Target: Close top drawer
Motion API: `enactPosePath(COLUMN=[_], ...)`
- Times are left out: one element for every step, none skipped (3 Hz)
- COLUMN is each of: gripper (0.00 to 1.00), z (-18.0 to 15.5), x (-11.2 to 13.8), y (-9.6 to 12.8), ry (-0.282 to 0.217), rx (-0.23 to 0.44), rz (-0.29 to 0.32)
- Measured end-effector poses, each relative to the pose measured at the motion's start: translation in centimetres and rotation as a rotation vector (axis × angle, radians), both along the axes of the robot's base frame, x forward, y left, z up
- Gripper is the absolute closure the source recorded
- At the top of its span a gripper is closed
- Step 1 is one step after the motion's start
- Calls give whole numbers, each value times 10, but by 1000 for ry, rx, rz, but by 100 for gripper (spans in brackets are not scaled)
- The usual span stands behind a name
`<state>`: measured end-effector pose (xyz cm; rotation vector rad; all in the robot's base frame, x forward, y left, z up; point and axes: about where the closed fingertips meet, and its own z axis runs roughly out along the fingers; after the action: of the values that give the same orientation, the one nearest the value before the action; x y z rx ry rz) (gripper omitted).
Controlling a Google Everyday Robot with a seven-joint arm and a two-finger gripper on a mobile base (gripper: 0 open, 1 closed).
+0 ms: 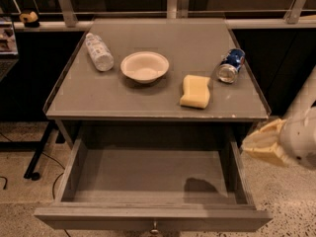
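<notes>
The pincer [256, 143] is pale cream-yellow, a ribbed, cone-like shape that narrows toward its tip. It sits just off the right front corner of the table [123, 95], slightly above the tabletop's height. Behind it the arm [302, 135] is a smooth, rounded white shell, with a pale straight link rising above it.

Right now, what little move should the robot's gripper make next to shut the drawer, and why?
Probably bring the gripper round to the front of the top drawer. The drawer is pulled far out, and the gripper hangs by its right side, away from the front panel, so it likely cannot push the drawer in from there.
</notes>
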<state>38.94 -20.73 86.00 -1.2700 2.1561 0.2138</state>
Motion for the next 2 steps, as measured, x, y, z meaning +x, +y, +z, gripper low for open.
enactPosePath(gripper=[100,100], z=[-41,-80], x=[-22,-38], y=[-1,4], ry=[36,75], rx=[83,157], rz=[-56,-82])
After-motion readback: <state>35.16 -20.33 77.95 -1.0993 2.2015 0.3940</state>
